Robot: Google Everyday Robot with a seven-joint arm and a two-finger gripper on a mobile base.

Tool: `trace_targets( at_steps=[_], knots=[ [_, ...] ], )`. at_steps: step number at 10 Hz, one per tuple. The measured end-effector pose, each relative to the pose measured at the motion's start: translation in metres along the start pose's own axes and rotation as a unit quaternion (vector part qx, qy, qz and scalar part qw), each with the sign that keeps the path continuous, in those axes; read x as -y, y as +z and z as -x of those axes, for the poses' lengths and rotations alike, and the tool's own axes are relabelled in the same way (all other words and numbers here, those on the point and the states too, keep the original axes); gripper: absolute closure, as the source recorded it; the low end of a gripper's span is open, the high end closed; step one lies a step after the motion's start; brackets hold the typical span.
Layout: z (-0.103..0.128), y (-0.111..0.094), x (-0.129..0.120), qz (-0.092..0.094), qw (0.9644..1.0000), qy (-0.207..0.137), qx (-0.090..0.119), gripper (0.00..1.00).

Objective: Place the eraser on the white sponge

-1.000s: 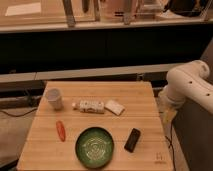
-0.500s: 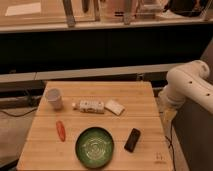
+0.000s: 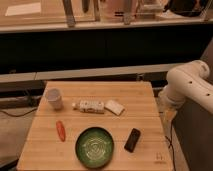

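Observation:
The eraser (image 3: 132, 140), a small flat black block, lies on the wooden table (image 3: 145, 95) towards the front right, just right of the green bowl. Near the table's middle lies the white sponge (image 3: 114, 107), a flat pad up and to the left of the eraser and apart from it. My gripper is in view. It and a white arm link (image 3: 190, 85) show, off the table's right edge. Nothing on the table is held.
A white patterned bottle (image 3: 90, 106) lies right beside the sponge's left end. A white cup (image 3: 54, 98) stands at the back left, and an orange stick (image 3: 60, 130) lies at the left. The green bowl (image 3: 94, 146) sits at the front centre. A dark counter runs behind the table.

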Motion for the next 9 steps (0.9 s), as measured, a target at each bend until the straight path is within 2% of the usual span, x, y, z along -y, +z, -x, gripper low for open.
trace_targets(
  at_steps=[5,9],
  knots=[
    [0.001,0.002,-0.002,0.001,1.0000,-0.003,-0.001,0.20],
    [0.031,0.035,-0.022,0.004,0.9989,-0.047,-0.004,0.20]
  ],
)
